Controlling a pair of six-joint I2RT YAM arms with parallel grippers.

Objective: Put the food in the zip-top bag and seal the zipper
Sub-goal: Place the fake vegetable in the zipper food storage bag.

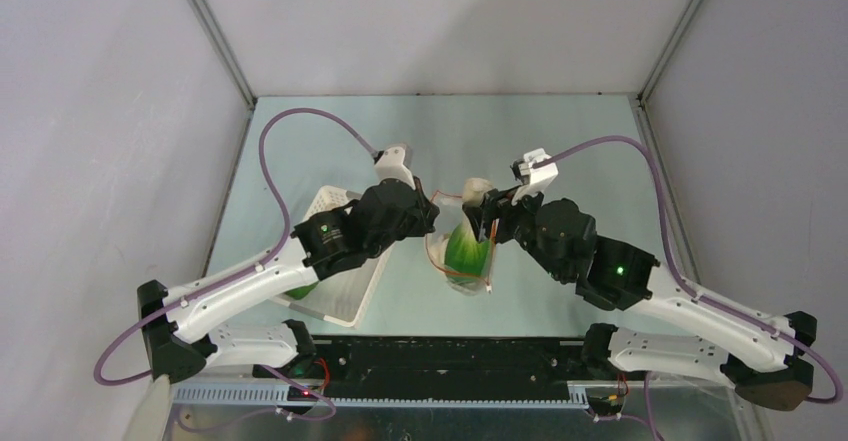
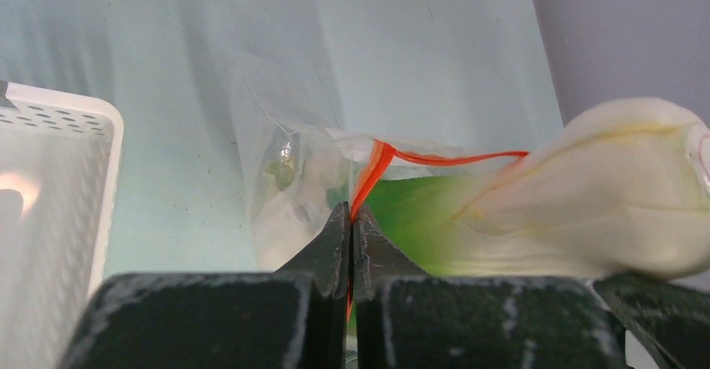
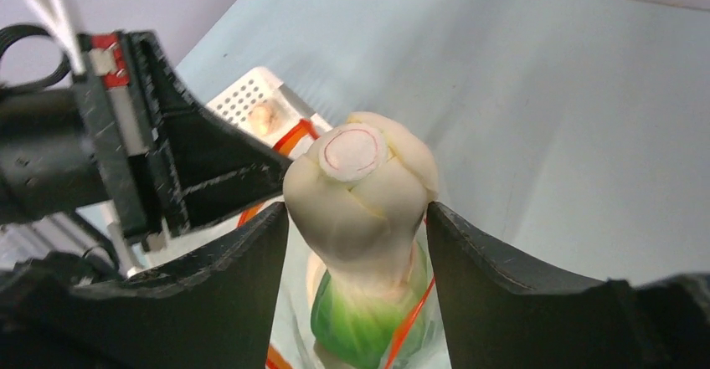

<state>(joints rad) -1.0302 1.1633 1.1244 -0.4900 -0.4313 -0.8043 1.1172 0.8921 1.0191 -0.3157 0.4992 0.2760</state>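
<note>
The clear zip-top bag (image 1: 440,261) lies mid-table with its mouth held up. My left gripper (image 2: 352,210) is shut on the red-orange zipper (image 2: 435,158) at the mouth's edge. A bok choy (image 3: 360,185) stands leaves-down in the bag (image 2: 285,185), its white stalk sticking out of the mouth. My right gripper (image 3: 356,212) has a finger pressed against each side of that stalk. From above, the two grippers (image 1: 432,211) (image 1: 480,211) face each other across the bok choy (image 1: 466,246). Pale food shows dimly through the plastic; I cannot tell what it is.
A white perforated basket (image 1: 350,301) sits left of the bag, partly under my left arm. A small pale piece (image 3: 264,118) lies in it, and something green (image 1: 300,289) peeks out beneath the arm. Grey walls enclose the table on three sides.
</note>
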